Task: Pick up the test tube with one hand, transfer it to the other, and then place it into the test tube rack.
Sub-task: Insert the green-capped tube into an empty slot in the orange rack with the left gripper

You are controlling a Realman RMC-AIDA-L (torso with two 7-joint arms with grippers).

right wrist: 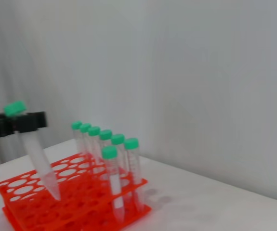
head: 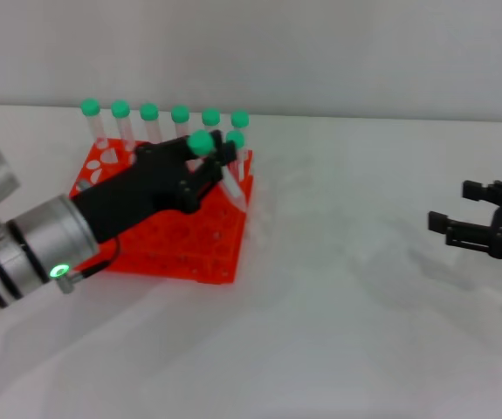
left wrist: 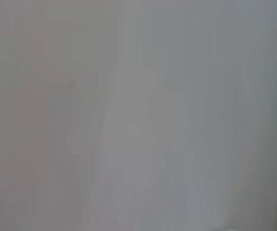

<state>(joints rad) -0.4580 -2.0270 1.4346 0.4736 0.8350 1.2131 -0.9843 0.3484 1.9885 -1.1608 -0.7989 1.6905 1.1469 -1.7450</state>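
Head view: the left hand (head: 200, 166) reaches over the rack (head: 168, 236) with its fingers clamped on the tube (head: 216, 166) just under the green cap. The tube hangs below the grip, tilted, its tip in the air above the rack's right edge. A row of other tubes (head: 165, 122) stands beyond the fingers along the rack's back edge, and one more stands just beside the held tube. The right gripper (head: 469, 229) is well apart over the table (head: 338, 332), its jaws apart and holding nothing.

Left wrist view: only a blank grey surface; it shows neither the fingers nor the tube.

Right wrist view: the tube (right wrist: 34, 144) is seen from the side, held in the left hand's black fingers (right wrist: 30, 121) right under the cap, slanting, its tip in the air, clear of the rack's holes.

The step in hand looks like carrying the tube over the rack. To insert it well, the hand should bring the tube upright over one hole, lower it through both tiers, and release only once it is seated, keeping clear of the neighbouring tube.

The tube is slim, clear and tapered to a point, with a round green screw cap.
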